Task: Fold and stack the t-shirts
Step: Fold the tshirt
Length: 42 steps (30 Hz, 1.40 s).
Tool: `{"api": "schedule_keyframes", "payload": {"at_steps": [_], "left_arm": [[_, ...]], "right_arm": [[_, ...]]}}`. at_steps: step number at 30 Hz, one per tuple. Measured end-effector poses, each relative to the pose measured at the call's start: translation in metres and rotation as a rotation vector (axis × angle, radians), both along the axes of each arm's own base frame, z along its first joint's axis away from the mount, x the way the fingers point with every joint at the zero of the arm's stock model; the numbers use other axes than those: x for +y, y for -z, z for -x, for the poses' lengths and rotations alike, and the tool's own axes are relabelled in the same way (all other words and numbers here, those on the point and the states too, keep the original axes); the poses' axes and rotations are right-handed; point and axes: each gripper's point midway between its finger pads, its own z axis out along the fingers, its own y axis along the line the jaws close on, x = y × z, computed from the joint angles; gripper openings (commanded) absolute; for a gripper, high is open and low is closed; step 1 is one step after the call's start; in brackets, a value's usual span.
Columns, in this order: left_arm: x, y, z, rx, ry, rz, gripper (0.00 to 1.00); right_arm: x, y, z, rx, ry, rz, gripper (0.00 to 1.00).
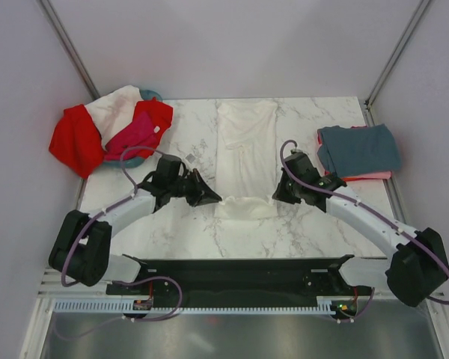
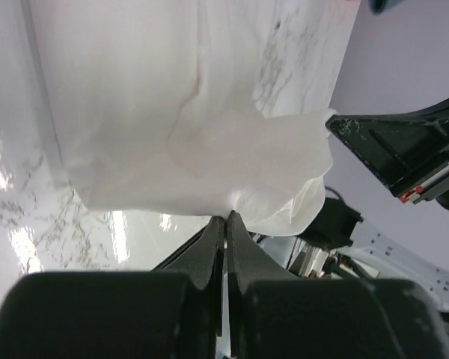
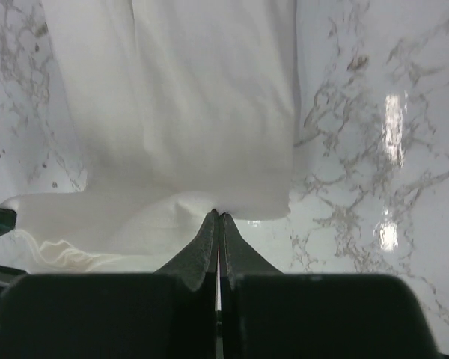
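Observation:
A white t-shirt (image 1: 245, 142) lies as a long narrow strip down the middle of the marble table. Its near end is lifted between my two grippers. My left gripper (image 1: 213, 200) is shut on the shirt's near left corner (image 2: 226, 213). My right gripper (image 1: 275, 196) is shut on the near right corner (image 3: 218, 212). A folded slate grey-blue shirt (image 1: 359, 148) lies on a coral pink one (image 1: 373, 176) at the right. Red (image 1: 75, 138), white (image 1: 114, 106) and magenta (image 1: 131, 134) shirts are heaped at the far left.
The heap at the far left covers a round teal basket (image 1: 151, 94) that hangs over the table's left edge. Metal frame posts (image 1: 75, 52) rise at both back corners. The arms' black base rail (image 1: 239, 273) runs along the near edge.

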Motion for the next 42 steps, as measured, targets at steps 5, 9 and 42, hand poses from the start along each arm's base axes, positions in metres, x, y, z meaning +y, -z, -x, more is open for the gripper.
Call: {"api": "schedule_keyframes", "payload": {"at_steps": [5, 9, 42], "left_arm": [[0.000, -0.020, -0.056, -0.050, -0.080, 0.003, 0.02], [0.001, -0.024, -0.096, -0.071, -0.139, -0.008, 0.02], [0.013, 0.014, -0.213, -0.033, -0.310, -0.046, 0.02]], "right_arm": [[-0.004, -0.010, -0.051, -0.031, 0.032, 0.027, 0.00], [-0.010, -0.011, -0.088, -0.042, 0.059, 0.052, 0.00], [-0.030, 0.026, -0.231, -0.018, 0.106, 0.025, 0.00]]}}
